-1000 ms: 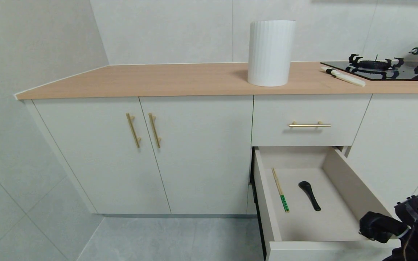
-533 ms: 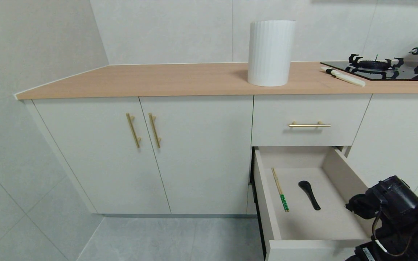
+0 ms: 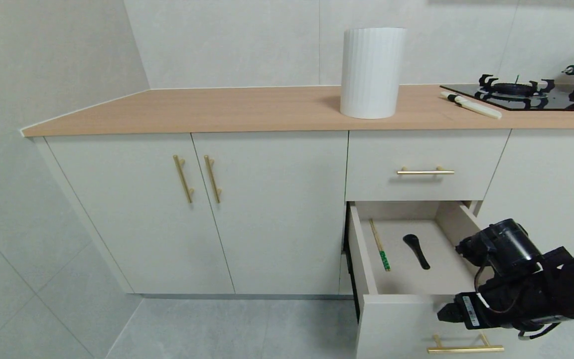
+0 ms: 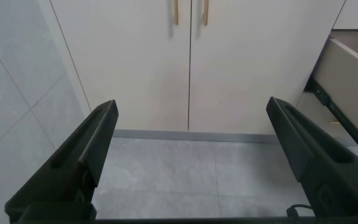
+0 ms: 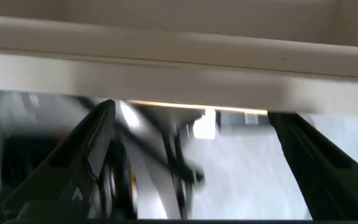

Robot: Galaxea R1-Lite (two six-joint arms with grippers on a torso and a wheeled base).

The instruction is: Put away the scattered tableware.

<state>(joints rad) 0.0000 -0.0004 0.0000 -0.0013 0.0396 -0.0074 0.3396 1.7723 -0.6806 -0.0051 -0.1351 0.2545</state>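
The right tool (image 5: 191, 113) at the front of a part-open drawer (image 3: 361, 254) holding tableware.
Slim wooden chopsticks (image 3: 379, 247) with green ends and a glossy black spoon (image 3: 415, 251) lie flat, apart, in the pale drawer. The right tool, spread wide and empty, faces the smooth drawer front, probably to push it shut; the left tool (image 4: 191, 109) hangs equally open, empty.

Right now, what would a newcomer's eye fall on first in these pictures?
The open drawer low on the right, with chopsticks and a black spoon lying apart inside. The right gripper is at its front panel, fingers open. A tall white canister stands on the counter above.
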